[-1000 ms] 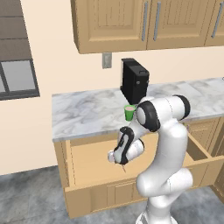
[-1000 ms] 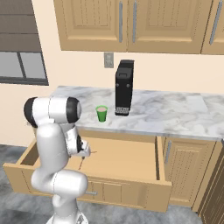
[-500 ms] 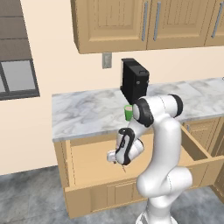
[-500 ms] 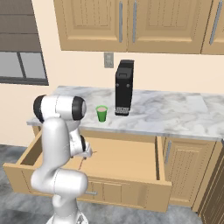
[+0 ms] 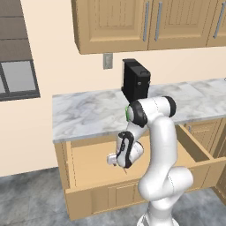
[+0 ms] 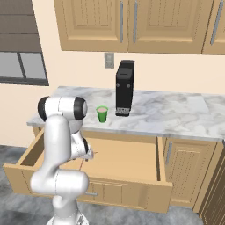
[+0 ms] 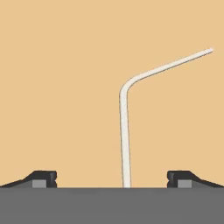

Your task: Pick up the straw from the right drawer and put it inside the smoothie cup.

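The right drawer (image 5: 88, 156) (image 6: 127, 158) stands pulled out under the counter. On its plain wood bottom (image 7: 65, 87) lies the straw (image 7: 124, 131), a thin pale stick with a bent end. My gripper (image 7: 113, 179) hangs just above it, open, with the straw's straight end between the two spread fingertips (image 7: 43, 178). From the base cameras the gripper (image 5: 119, 162) (image 6: 88, 156) is low inside the drawer. The green smoothie cup (image 6: 102, 114) stands upright on the marble counter, left of the coffee machine; my arm hides most of the cup (image 5: 128, 112) in the left base view.
A black coffee machine (image 6: 124, 88) (image 5: 136, 81) stands at the back of the marble counter (image 6: 176, 112). Wall cabinets (image 6: 127, 24) hang above. The drawer's front and side walls (image 6: 110, 189) ring the hand. A cabinet door (image 5: 198, 145) is closed to the right.
The arm's elbow has swung a little to the left in the left base view. The hand has stayed low in the drawer, jaws still open.
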